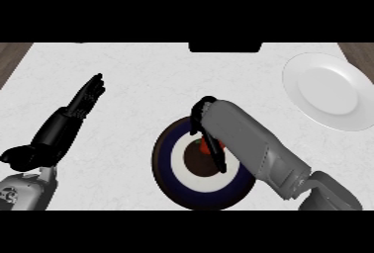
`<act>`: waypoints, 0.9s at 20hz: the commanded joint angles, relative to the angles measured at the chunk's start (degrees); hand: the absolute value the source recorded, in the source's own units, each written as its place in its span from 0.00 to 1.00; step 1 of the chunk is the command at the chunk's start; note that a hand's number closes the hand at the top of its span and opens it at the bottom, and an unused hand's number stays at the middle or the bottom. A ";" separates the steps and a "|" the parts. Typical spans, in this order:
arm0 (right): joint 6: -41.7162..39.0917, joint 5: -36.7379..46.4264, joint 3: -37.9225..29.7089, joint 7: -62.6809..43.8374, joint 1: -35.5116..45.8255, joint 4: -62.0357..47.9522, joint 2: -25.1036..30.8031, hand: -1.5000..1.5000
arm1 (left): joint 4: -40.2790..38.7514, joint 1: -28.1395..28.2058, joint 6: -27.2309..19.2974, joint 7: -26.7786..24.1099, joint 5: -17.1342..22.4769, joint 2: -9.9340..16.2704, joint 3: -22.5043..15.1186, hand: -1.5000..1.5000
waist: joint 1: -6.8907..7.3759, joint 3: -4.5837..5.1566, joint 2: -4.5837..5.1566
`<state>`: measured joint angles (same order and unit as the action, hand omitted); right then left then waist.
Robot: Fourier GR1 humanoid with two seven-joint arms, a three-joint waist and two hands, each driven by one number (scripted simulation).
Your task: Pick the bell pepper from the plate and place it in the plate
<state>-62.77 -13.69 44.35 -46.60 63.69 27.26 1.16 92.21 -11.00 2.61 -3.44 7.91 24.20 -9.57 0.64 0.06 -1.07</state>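
A dark blue plate with a white ring and a brown centre lies on the counter near the front middle. On it sits a red bell pepper, mostly hidden. My right hand reaches down over the plate, fingers open over the pepper, with the grey forearm covering the plate's right side. A plain white plate lies at the far right of the counter. My left hand rests open at the left, fingers straight and pointing away.
The white marbled counter stretches between the two plates. A dark object sits at the counter's back edge. Wooden floor shows at both upper corners.
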 commanded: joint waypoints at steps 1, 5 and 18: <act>-2.55 -0.20 2.86 -3.24 -6.10 1.96 -1.10 0.00 | -0.11 -0.13 0.56 -0.24 -0.33 0.42 1.48 0.50 | -0.04 -0.03 1.01; -2.72 1.78 4.14 -3.23 -8.85 4.28 -0.51 0.00 | 0.86 0.61 -0.33 0.83 -1.37 -0.99 0.70 0.50 | -0.76 -0.05 0.80; 11.69 15.44 3.85 3.41 -15.30 19.62 1.79 1.00 | 0.48 0.47 2.61 0.92 -0.29 -0.67 3.63 0.50 | -0.51 -0.09 1.08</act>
<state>-60.29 -3.28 46.52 -44.30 54.93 44.51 5.10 93.04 -10.95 4.16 -1.83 7.02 23.22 -7.24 0.01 0.25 -1.60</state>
